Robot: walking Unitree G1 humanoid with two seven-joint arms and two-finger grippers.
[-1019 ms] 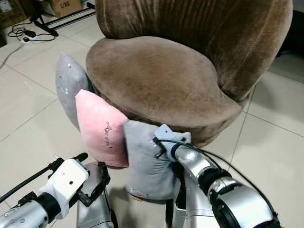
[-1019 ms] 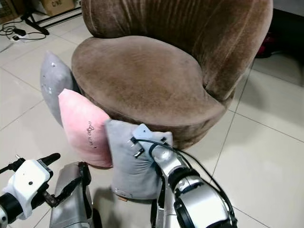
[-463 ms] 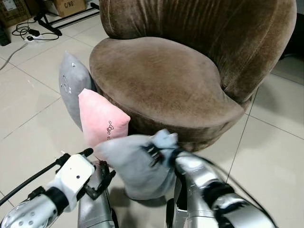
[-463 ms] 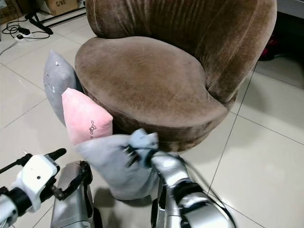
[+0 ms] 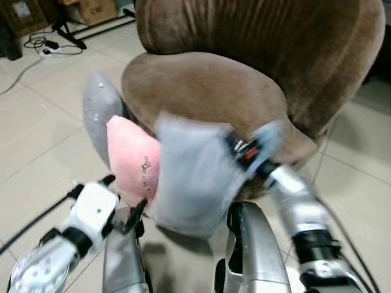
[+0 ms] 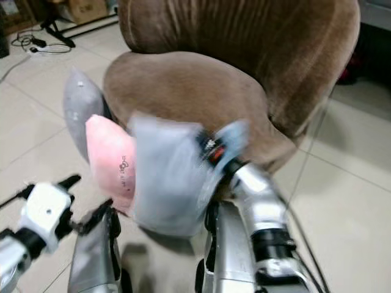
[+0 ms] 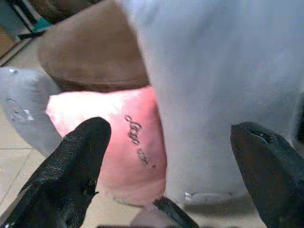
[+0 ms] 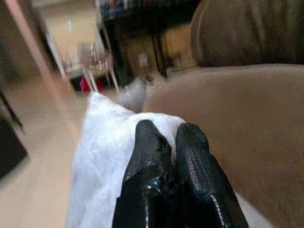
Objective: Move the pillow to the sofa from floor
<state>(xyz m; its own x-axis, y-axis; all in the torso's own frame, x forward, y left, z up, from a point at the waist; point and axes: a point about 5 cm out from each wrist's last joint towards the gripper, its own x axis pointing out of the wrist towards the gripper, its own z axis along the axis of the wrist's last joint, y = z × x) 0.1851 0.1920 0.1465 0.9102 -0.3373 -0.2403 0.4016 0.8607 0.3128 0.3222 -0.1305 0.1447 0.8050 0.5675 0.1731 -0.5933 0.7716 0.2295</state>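
Note:
My right gripper (image 8: 168,137) is shut on the top corner of a grey pillow (image 5: 192,174), which hangs blurred in the air in front of the brown sofa's (image 5: 208,85) seat edge. A pink pillow (image 5: 131,159) and a second grey pillow (image 5: 98,119) lean against the sofa's front on the floor, to the left of the lifted one. My left gripper (image 7: 171,156) is open, low at the left, facing the pink pillow (image 7: 109,137) and the lifted grey pillow (image 7: 223,85) without touching them.
Pale floor tiles (image 5: 43,110) spread around the sofa. Cables and a stand (image 5: 55,36) lie at the far left, with a cardboard box (image 5: 98,9) behind them. The sofa's tall backrest (image 5: 275,49) rises behind the seat.
My right gripper has raised the grey pillow off the floor, up and toward the sofa seat, in about a second. The left arm has stayed low. The view shifted slightly.

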